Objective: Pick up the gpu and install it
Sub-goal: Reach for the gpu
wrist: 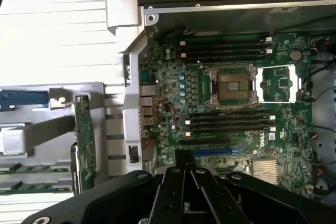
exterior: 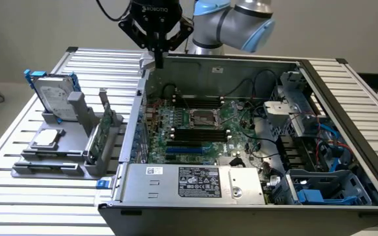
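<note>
**Black two-fingered gripper** (exterior: 157, 60) (wrist: 184, 157) is hovering with its fingers pressed together and gripping nothing, above the rear edge of the open grey metal computer case (exterior: 136, 123). **The gpu** (exterior: 106, 130) (wrist: 83, 140) — a small flat card showing a green circuit board — is standing on edge in a grey plastic rack (exterior: 47, 164) just beside the case, on the exterior view's left, well apart from the gripper. A silver hard drive with blue rails (exterior: 56, 101) is standing in the same rack — the large green motherboard (exterior: 196, 135) (wrist: 173, 77) is lying inside the case.
</note>
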Motion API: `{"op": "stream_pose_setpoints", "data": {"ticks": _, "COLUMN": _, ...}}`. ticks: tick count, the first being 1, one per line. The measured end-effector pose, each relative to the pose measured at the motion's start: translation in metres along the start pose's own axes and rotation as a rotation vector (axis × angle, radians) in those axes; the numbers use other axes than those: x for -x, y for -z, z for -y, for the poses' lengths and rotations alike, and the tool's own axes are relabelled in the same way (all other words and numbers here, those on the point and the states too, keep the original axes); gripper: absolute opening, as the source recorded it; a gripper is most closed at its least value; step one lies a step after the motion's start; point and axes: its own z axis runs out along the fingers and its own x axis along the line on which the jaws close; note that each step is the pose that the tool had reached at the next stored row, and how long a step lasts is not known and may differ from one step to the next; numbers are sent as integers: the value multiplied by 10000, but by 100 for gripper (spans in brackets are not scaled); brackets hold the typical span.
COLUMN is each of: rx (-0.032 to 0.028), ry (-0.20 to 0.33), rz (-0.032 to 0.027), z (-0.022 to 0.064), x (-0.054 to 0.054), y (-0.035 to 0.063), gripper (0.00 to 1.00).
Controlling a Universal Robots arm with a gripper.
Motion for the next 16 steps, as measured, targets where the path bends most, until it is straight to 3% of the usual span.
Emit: {"op": "stream_pose_setpoints", "data": {"ticks": 16, "rx": -20, "ry": -14, "rz": -283, "z": -1, "x": -728, "y": -68, "gripper": 11}}
